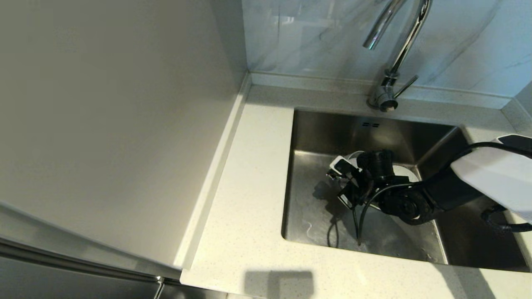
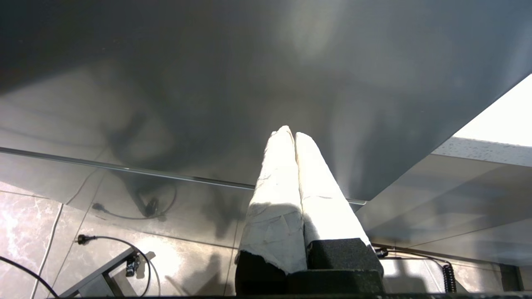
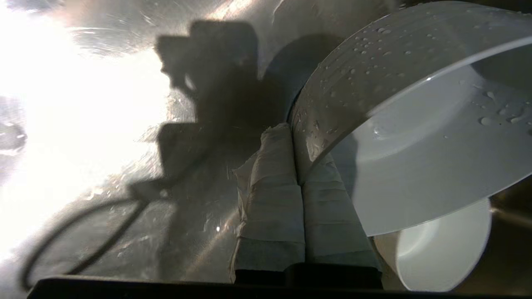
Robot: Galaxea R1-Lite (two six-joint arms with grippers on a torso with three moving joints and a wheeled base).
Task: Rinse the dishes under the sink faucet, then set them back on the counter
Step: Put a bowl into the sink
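In the right wrist view my right gripper is shut on the rim of a white dish, which is tilted and beaded with water drops. A second white dish lies just behind it. The head view shows my right arm reaching from the right down into the steel sink, with a white dish edge showing behind the wrist. The chrome faucet stands at the back; no water is seen at its spout. My left gripper is shut and empty, parked below the counter.
The speckled counter runs along the sink's left and front, with a raised edge against the beige side wall. Grey marbled tile backs the faucet. The left wrist view shows a grey cabinet front and cables on the tiled floor.
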